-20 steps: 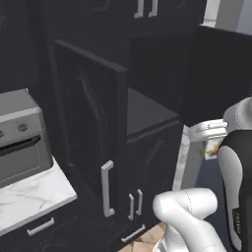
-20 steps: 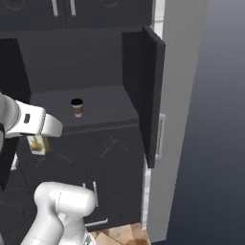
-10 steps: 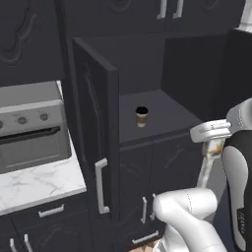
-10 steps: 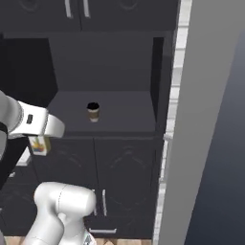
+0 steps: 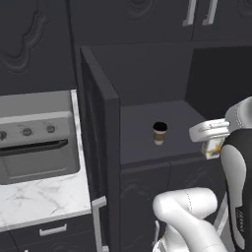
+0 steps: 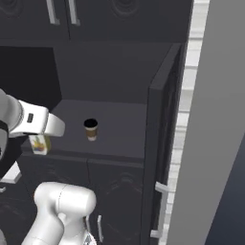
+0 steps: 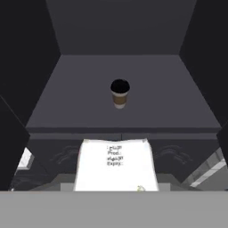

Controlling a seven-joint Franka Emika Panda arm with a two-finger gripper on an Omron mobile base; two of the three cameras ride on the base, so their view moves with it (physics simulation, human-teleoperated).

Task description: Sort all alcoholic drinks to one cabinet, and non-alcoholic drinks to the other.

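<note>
The cabinet with the deep plain grey interior stands open in front of me. Its thick door is swung out, with a short silver handle at its lower end. A brown paper coffee cup with a black lid stands upright in the middle of the cabinet floor. My gripper is shut on the pale cream-yellow carton. It holds the carton upright in front of the cabinet's front edge, nearer to me than the cup.
A grey oven sits on a white marble counter left of the open door. Upper cabinet doors with slim paired handles hang above. A pale wall rises right of the door. Dark lower doors sit below the opening.
Both base views have shifted as the base drove and turned, bringing the open cabinet and its cup to the centre. The carton has stayed in my shut gripper.
</note>
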